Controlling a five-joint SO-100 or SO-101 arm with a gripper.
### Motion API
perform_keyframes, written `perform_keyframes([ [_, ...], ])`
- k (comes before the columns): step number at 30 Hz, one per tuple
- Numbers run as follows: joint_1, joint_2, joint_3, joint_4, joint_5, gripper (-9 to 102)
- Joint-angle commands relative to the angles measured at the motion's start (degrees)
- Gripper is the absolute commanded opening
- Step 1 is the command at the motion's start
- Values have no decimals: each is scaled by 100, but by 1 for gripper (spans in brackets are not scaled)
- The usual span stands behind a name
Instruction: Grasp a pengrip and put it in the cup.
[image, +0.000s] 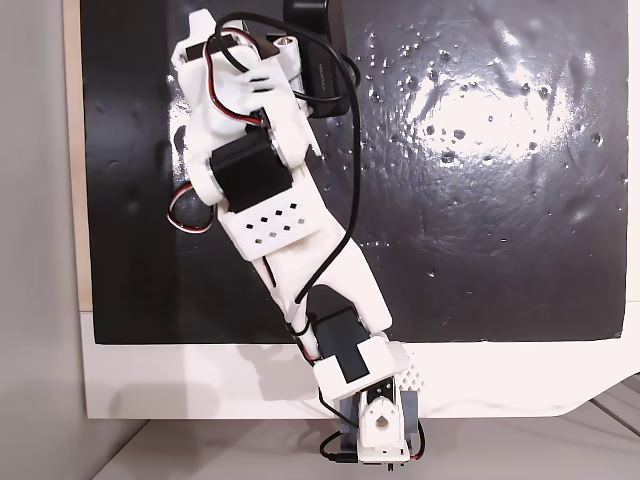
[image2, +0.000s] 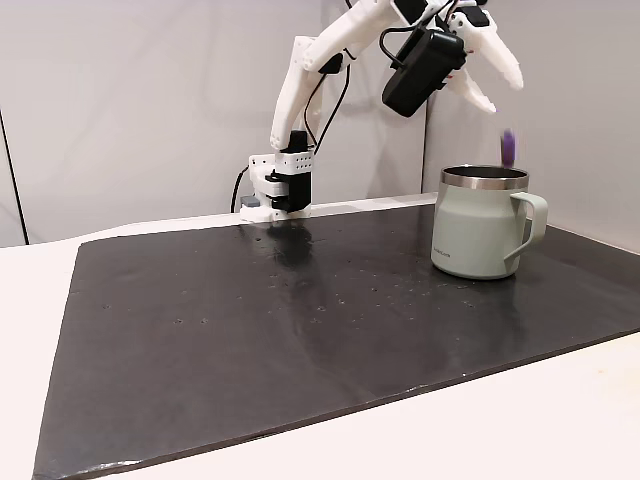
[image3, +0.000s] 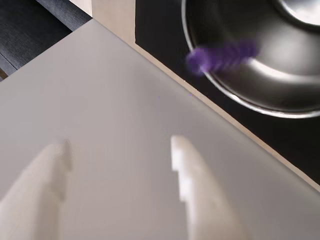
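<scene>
In a fixed view from above, the arm (image: 285, 215) is seen stretched over the black mat (image: 480, 200). In a fixed view from the side, the gripper (image2: 500, 90) is held spread above the cup (image2: 480, 222), the blurred pengrip (image2: 509, 147) free in the air just over its rim. In the wrist view, the fingers (image3: 200, 190) are seen parted and empty, the pengrip (image3: 220, 56) across the cup (image3: 240, 95) rim.

White table (image2: 560, 420) under glossy black mat (image2: 300, 310), seemingly bearing steel cup (image2: 478, 235).

The cup (image2: 480, 235) looked like matt, pale-coated metal with a shiny steel inside; the black mat (image2: 300, 320) was glossy and pitted, the hand (image2: 505, 90) smooth white plastic
</scene>
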Motion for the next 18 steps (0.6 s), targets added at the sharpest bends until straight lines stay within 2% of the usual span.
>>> perform_keyframes([
  [1,53,466,-149,-18,-18,27],
  [7,44,466,-246,79,9,27],
  [11,35,202,-932,448,35,27],
  [18,-9,281,-940,510,70,27],
])
